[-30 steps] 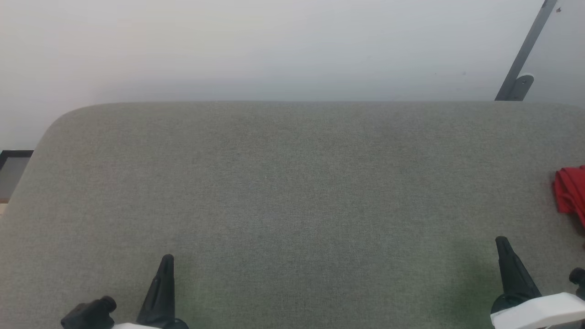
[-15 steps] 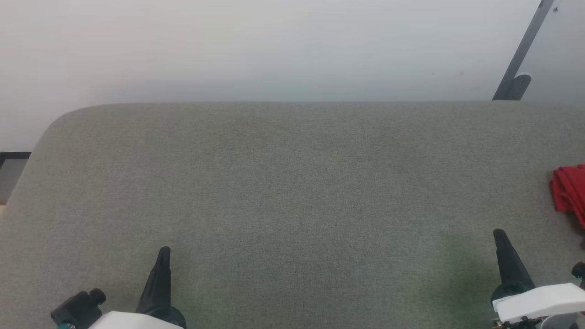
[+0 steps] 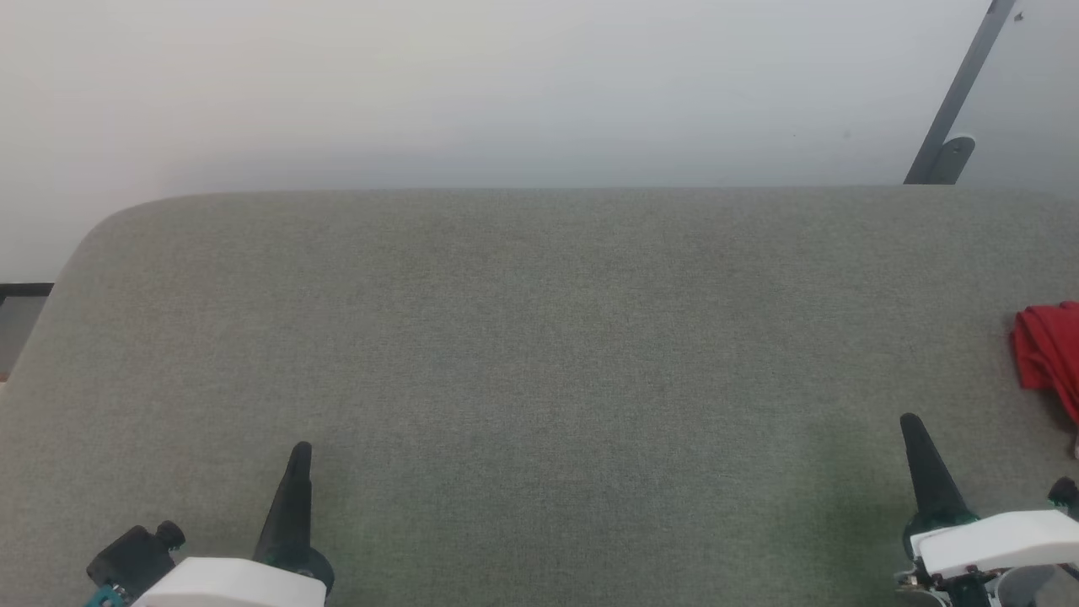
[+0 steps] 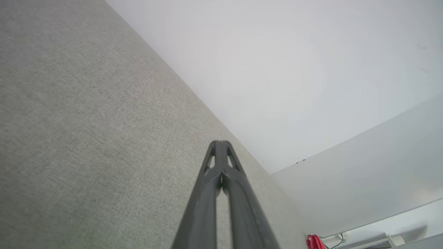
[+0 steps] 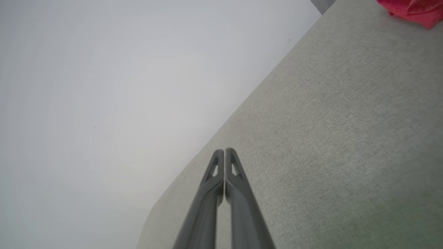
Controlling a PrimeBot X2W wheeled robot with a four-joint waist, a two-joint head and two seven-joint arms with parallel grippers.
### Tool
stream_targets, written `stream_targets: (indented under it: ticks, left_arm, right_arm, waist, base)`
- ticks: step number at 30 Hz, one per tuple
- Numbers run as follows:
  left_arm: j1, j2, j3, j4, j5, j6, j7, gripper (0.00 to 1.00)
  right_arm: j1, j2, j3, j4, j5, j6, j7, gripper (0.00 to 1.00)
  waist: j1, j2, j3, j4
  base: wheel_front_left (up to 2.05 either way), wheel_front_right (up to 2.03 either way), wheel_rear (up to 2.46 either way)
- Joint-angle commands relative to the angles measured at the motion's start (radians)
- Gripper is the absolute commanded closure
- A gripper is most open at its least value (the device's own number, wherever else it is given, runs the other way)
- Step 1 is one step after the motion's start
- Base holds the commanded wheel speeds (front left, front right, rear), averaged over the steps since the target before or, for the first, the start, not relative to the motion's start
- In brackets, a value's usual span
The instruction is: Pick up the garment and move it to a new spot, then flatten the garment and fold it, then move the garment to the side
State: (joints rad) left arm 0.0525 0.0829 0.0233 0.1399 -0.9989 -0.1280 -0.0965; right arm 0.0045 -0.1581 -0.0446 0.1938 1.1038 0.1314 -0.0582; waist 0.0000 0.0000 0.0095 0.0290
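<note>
The garment (image 3: 1049,354) is shown bunched at the far right of the surface (image 3: 539,337), apart from the left gripper (image 3: 298,455) and right gripper (image 3: 910,426), both clenched empty; if one loose fold is pinched, it is likely dragged, not lifted.

We see just a red edge of the garment (image 3: 1048,354) in the head view. The right side of the picture cuts off the rest, so we cannot tell its shape. In the right wrist view the top edge cuts it off too. In the left wrist view it is a tiny red bit, too small to make out. The bottom edge cuts off the left gripper (image 3: 299,448) and the right gripper (image 3: 909,419). The grey bar (image 3: 961,93) runs out at the top.
</note>
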Motion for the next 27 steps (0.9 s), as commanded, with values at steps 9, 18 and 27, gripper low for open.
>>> stream_targets:
  ticks: [9, 18, 27]
  left_arm:
    - [-0.050, 0.005, 0.010, 0.012, -0.127, -0.003, 0.032, 1.00]
    - [-0.069, 0.005, 0.014, 0.026, -0.211, -0.003, 0.054, 1.00]
    - [-0.088, 0.004, 0.021, 0.041, -0.299, -0.003, 0.078, 1.00]
  right_arm:
    - [-0.039, 0.017, -0.016, 0.001, 0.101, -0.001, 0.033, 1.00]
    - [-0.052, 0.030, -0.023, 0.009, 0.166, -0.001, 0.054, 1.00]
    - [-0.063, 0.045, -0.032, 0.017, 0.234, -0.001, 0.078, 1.00]
  waist:
    - [0.0000, 0.0000, -0.001, -0.004]
    - [0.0000, 0.0000, -0.002, -0.007]
    - [0.0000, 0.0000, -0.002, -0.010]
  base:
    - [0.00, 0.00, 0.00]
    - [0.00, 0.00, 0.00]
    - [0.00, 0.00, 0.00]
